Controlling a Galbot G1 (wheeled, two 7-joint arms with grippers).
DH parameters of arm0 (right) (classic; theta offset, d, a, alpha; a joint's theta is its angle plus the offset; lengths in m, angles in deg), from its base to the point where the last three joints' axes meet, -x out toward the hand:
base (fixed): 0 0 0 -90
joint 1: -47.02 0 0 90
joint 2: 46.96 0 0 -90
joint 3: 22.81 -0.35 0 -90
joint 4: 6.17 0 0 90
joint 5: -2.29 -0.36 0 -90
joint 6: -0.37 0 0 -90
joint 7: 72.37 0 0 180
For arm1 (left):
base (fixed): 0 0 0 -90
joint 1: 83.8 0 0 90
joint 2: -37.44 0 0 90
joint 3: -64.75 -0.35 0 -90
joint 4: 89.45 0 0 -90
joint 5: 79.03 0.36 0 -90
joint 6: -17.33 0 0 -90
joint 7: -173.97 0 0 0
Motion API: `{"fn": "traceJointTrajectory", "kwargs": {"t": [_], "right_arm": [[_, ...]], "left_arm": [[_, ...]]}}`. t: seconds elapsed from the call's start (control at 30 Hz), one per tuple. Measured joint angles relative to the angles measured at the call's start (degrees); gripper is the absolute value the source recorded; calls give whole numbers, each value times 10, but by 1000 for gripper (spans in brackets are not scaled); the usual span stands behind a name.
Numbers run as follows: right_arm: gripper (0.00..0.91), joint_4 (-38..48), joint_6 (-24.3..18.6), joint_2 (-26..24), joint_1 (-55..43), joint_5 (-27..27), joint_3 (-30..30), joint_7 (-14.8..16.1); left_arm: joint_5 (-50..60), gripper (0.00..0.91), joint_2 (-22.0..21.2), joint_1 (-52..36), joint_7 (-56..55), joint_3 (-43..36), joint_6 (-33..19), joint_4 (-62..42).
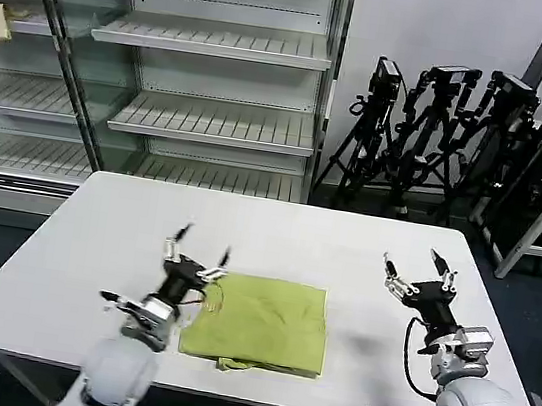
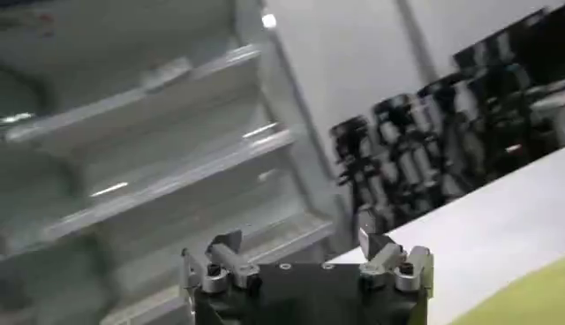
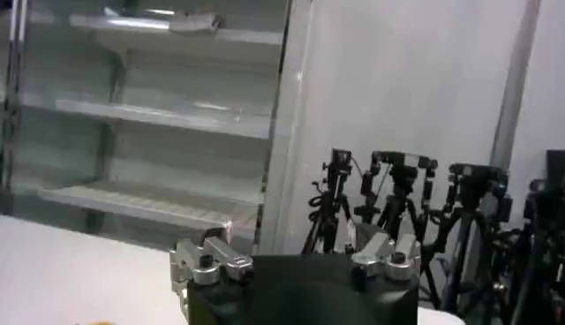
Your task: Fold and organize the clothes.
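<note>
A lime, yellow-green shirt of soft thin fabric (image 1: 259,323) lies folded into a neat, roughly square pad on the smooth white rectangular tabletop (image 1: 277,234), close to the table's near edge and a little left of its middle. Its surface is flat with a few shallow creases, and a small fold of cloth peeks out along its near edge.

The left gripper (image 1: 199,243), a black block with short metal fingers, sits just beside the shirt's left far corner, raised off the table and tilted up and away from the cloth. Its fingers are spread wide with nothing between them; the left wrist view shows the two silver fingertips (image 2: 225,249) well apart, a sliver of the lime fabric in the corner near them, and the white table beyond.

The right gripper (image 1: 415,272) hangs above bare tabletop well to the right of the shirt, also angled upward. Its fingers too stand splayed and empty, which the right wrist view confirms.

Beyond the table from the shirt stands a pale metal shelving unit with slatted shelves (image 1: 213,43), and right of that a cluster of black tripods (image 1: 442,136) against a white wall.
</note>
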Motion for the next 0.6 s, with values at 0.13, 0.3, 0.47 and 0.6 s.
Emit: {"fn": "traceJointTrajectory", "kwargs": {"t": [0.13,0.3,0.47,0.6], "right_arm": [[907,8,-7,4,-2,12,11,3],[907,13,-19,9,-3,27,21,6],[907,17,-31,16,-8,41,30,8],[907,23,-38,21,-13,51,38,8]], "left_arm": [[-8,907,9,5,7,31,-7,0],[-12,907,12,6,17,54,-13,2],[-12,907,11,9,22,67,-21,2],[-12,907,10,11,22,79,-24,7]]}}
